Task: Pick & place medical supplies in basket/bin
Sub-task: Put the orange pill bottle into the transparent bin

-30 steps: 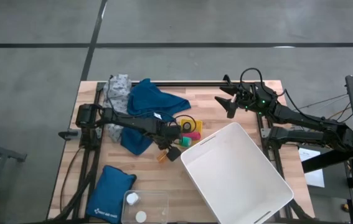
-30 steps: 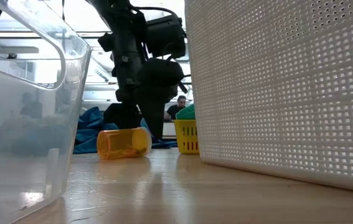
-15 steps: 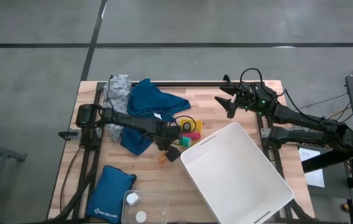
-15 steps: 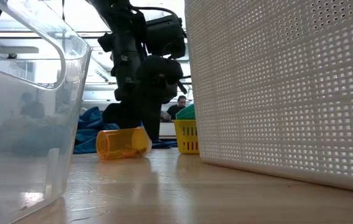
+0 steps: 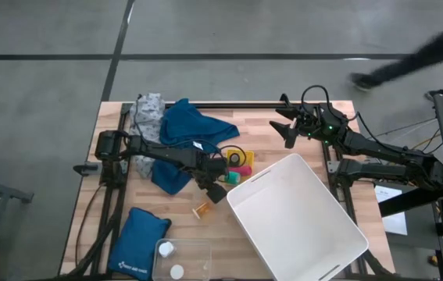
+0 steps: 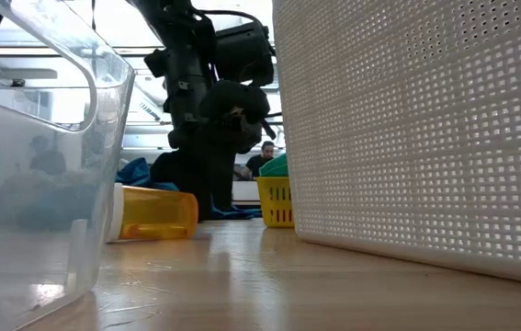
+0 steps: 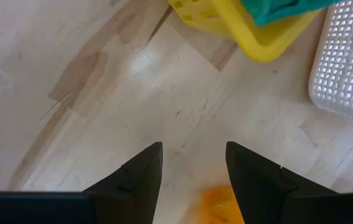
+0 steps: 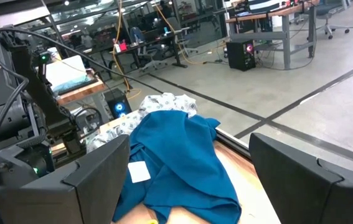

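Overhead and table-level views of the work table. The left gripper (image 5: 214, 190) hangs low over the middle of the table, just beside the small yellow basket (image 5: 239, 163) at about its 7 o'clock. Its two dark fingers (image 7: 132, 177) stand apart over bare wood and grip nothing, though the gap has narrowed over the last second.

The orange pill bottle (image 5: 202, 209) has changed place: half a second ago it lay touching the fingertips, and it now lies on its side a little nearer the table's front edge, apart from the gripper, at roughly 7 o'clock from it (in the low view the bottle (image 6: 150, 213) has rolled towards the clear plastic bin (image 6: 49, 147), its white cap now showing). Only an orange sliver (image 7: 223, 205) shows between the fingers in the left wrist view.

The large white perforated bin (image 5: 295, 218) sits at 4 o'clock from the gripper. The blue cloth garment (image 5: 190, 129) and the grey dotted cloth (image 5: 149, 109) lie at the far side of the table, unmoved.

The right gripper (image 5: 286, 123) waits at the far right of the table, unchanged, its fingers (image 8: 70, 186) spread wide and empty.
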Controlling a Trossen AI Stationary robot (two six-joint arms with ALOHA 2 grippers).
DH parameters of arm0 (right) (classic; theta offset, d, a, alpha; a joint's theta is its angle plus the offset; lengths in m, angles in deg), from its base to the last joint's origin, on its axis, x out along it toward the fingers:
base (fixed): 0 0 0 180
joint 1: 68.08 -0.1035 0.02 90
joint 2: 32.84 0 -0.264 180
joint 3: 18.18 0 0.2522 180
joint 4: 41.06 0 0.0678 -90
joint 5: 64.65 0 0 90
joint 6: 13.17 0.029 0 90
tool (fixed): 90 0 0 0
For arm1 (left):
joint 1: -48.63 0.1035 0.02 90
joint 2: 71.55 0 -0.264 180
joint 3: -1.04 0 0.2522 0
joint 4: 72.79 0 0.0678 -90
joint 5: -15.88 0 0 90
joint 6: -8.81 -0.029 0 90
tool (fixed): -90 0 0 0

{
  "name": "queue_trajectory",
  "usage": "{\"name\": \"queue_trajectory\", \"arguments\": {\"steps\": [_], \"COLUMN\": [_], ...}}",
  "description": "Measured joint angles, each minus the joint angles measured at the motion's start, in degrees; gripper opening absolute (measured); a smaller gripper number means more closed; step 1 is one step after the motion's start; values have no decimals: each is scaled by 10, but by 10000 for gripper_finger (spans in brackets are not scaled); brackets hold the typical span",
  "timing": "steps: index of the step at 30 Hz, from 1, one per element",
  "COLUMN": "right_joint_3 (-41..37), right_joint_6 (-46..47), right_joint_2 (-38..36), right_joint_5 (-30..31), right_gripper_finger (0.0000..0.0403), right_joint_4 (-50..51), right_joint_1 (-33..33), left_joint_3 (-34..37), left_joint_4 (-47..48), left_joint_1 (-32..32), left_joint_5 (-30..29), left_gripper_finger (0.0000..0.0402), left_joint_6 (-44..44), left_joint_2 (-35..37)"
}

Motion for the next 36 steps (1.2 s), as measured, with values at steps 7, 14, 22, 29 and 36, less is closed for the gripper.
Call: {"name": "queue_trajectory", "arguments": {"steps": [7,14,22,29,36], "right_joint_3": [0,0,0,0,0], "right_joint_6": [0,0,0,0,0], "right_joint_2": [0,0,0,0,0], "right_joint_5": [0,0,0,0,0], "right_gripper_finger": [325,325,325,325,325], "right_joint_4": [0,0,0,0,0], "right_joint_1": [0,0,0,0,0], "left_joint_3": [0,0,0,14,83], "left_joint_4": [12,24,132,181,81], "left_joint_1": [0,-3,-41,-99,-158], "left_joint_5": [37,27,-15,-99,-130], "left_gripper_finger": [179,179,216,271,320], "left_joint_6": [-2,-1,90,178,252], "left_joint_2": [1,46,159,234,261]}}
